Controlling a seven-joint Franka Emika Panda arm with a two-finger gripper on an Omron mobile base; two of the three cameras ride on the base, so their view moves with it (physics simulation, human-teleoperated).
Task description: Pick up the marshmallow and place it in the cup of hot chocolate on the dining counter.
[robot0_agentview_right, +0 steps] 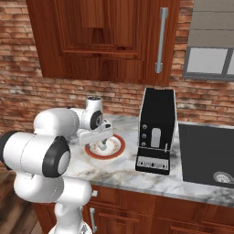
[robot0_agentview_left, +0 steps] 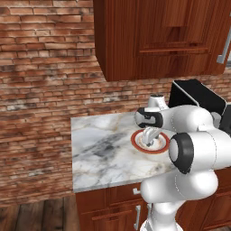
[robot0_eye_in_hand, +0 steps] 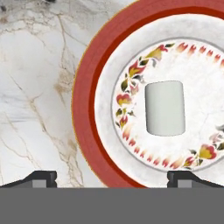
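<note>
One marshmallow [robot0_eye_in_hand: 164, 107] lies at the centre of one red-rimmed plate [robot0_eye_in_hand: 87, 105]; the pincer [robot0_eye_in_hand: 112, 178], released, at its six o'clock.

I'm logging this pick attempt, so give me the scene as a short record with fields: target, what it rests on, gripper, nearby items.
target: marshmallow, pale squarish block, not yet gripped
rests on: middle of the red-rimmed plate with a flower ring
surface: marble counter
gripper: gripper open, hanging above the plate, the marshmallow nearer one fingertip than the other
nearby: black coffee machine beside the plate; dark sink beyond it
overhead: wood cabinets on a brick wall
</note>
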